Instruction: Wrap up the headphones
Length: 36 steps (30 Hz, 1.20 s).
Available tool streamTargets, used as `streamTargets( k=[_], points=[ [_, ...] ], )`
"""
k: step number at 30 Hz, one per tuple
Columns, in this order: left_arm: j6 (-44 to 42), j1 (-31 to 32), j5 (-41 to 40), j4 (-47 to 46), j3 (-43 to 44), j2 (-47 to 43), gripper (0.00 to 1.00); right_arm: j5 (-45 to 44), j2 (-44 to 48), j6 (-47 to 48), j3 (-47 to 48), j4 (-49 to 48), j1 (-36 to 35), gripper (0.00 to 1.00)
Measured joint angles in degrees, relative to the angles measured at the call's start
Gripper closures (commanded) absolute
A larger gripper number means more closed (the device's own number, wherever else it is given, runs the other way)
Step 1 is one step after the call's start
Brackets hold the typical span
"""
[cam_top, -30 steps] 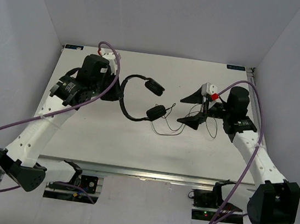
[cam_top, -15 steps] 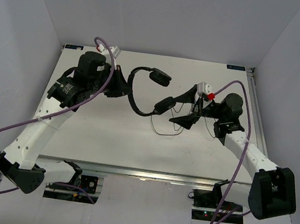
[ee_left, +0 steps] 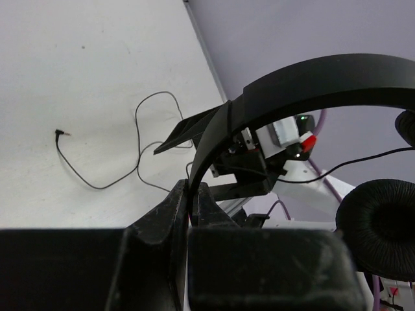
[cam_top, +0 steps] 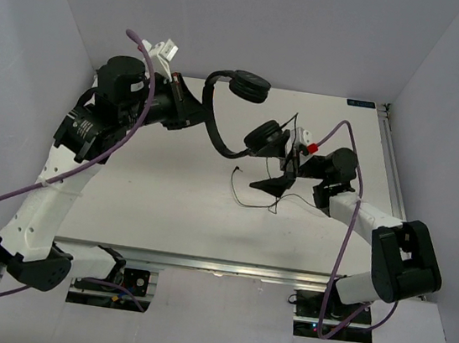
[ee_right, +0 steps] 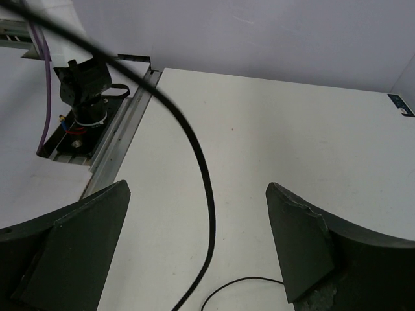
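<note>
The small black on-ear headphones [ee_left: 311, 78] are hanging above the white counter [cam_top: 149, 203], toward its far middle, with their thin curved headband arching from one round padded earcup [cam_top: 249, 85] at 12 o'clock down to the other earcup [cam_top: 264, 135] at about 4 o'clock of it. Their long thin black cord [cam_top: 251, 201] is trailing down and lying in loose loops on the counter at 6 o'clock of the lower earcup.

The left wrist view is showing what the overhead view is showing too: the headband end is sitting pinched between two closed black fingers [ee_left: 170, 214], and the cord's plug [ee_left: 59, 133] is lying free on the counter at 9 o'clock of the loops. The right wrist view is showing a stretch of cord [ee_right: 206, 181] running between the two spread fingers and touching neither.

The left hand [cam_top: 193, 112] is reaching toward 3 o'clock from a raised, bent arm and is clamping fully onto the headband, carrying the headphones off the counter. The right hand [cam_top: 276, 168] is pointing toward 9 o'clock, just below the lower earcup, with its jaws standing wide apart and gripping nothing.
</note>
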<state>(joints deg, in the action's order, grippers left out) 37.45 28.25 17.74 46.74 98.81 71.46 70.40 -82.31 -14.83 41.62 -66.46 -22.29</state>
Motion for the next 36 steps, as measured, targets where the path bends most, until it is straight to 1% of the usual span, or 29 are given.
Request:
streamTargets(
  k=[3, 4, 5, 7, 9, 10, 12, 13, 15, 20, 25, 30, 36],
  points=[
    [0.7, 0.0, -0.1, -0.2, 2.2, -0.1, 1.0, 0.6, -0.6, -1.8, -1.8, -3.5, -0.2, 0.0],
    [0.9, 0.0, -0.3, -0.4, 2.4, -0.3, 1.0, 1.0, -0.6, -2.2, -2.6, -4.4, -0.3, 0.04],
    [1.1, 0.0, -0.7, -0.5, 2.4, -0.4, 1.0, 1.4, -0.5, -2.4, -3.5, -5.0, -0.5, 0.1],
    [1.3, 0.0, -1.5, -0.4, 2.4, -0.4, 1.0, 2.0, -0.3, -2.5, -4.9, -4.8, -0.9, 0.28],
    [1.4, 0.0, -2.9, -0.3, 2.4, -0.4, 1.0, 2.1, 1.0, 0.2, -5.6, -1.3, -1.1, 0.41],
    [1.4, 0.0, -3.8, -0.3, 2.4, -0.3, 1.0, 2.0, 2.1, 2.2, -5.6, 1.7, -1.2, 0.5],
    [1.4, -0.1, -5.9, -0.2, 2.4, -0.3, 1.0, 1.2, 4.6, 6.9, -5.5, 8.5, -1.2, 0.72],
    [1.4, -0.1, -7.3, -0.3, 2.3, -0.4, 1.0, 0.3, 6.3, 9.9, -5.5, 13.7, -1.2, 0.77],
    [1.4, -0.5, -10.0, -0.9, 1.3, -0.6, 1.0, -2.6, 10.0, 16.9, -5.2, 25.0, -1.3, 0.84],
    [0.6, -2.2, -17.7, -3.2, -4.7, -1.1, 1.0, -14.6, 17.3, 32.1, -0.1, 53.6, -1.5, 0.92],
    [-1.4, -3.3, -22.9, -6.4, -12.2, -0.1, 1.0, -28.9, 21.4, 41.7, 7.1, 73.8, -1.5, 0.92],
    [-4.6, -3.3, -25.0, -8.6, -19.6, 2.2, 1.0, -42.0, 23.9, 48.7, 10.7, 87.5, -1.5, 0.92],
    [-13.0, -3.3, -28.4, -10.7, -28.6, 4.0, 1.0, -56.5, 28.9, 57.1, 10.0, 100.0, -1.5, 0.92]
  ],
)
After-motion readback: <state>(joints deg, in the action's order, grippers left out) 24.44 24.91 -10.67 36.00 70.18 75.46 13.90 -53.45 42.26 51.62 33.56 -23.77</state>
